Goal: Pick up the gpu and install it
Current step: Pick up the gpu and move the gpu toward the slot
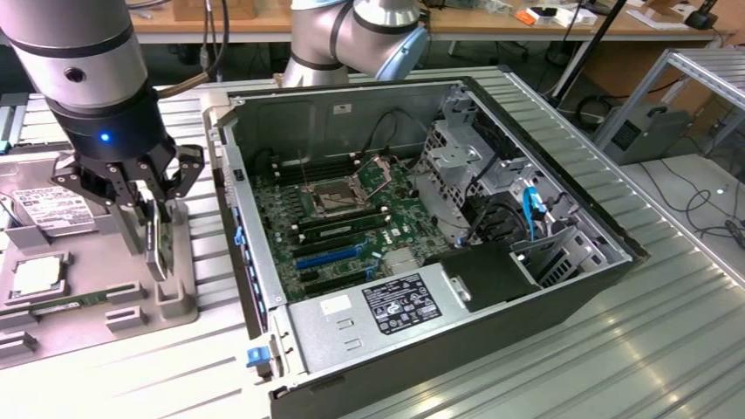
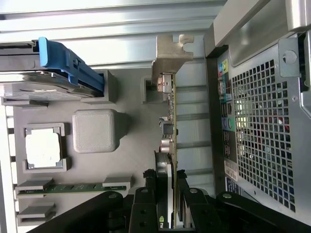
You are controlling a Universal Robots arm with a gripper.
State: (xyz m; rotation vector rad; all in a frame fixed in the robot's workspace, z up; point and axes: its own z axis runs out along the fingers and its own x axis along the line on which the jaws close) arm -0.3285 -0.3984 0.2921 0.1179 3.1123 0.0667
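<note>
Wrist view shows the gripper (image 2: 165, 182) clamped on the gpu (image 2: 171, 121), upright and lifted out of its tray (image 2: 131, 150); installation remains.

An open computer case (image 1: 338, 122) lies on the ribbed bench (image 1: 652, 349); beside it, a gray tray (image 1: 174, 301) holds a hard drive (image 1: 47, 209) and a processor (image 1: 35, 278).

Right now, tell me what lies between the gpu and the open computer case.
Nothing stands there. In the wrist view, just a bare strip of ribbed metal table separates the upright gpu from the case, at its rear panel.
</note>
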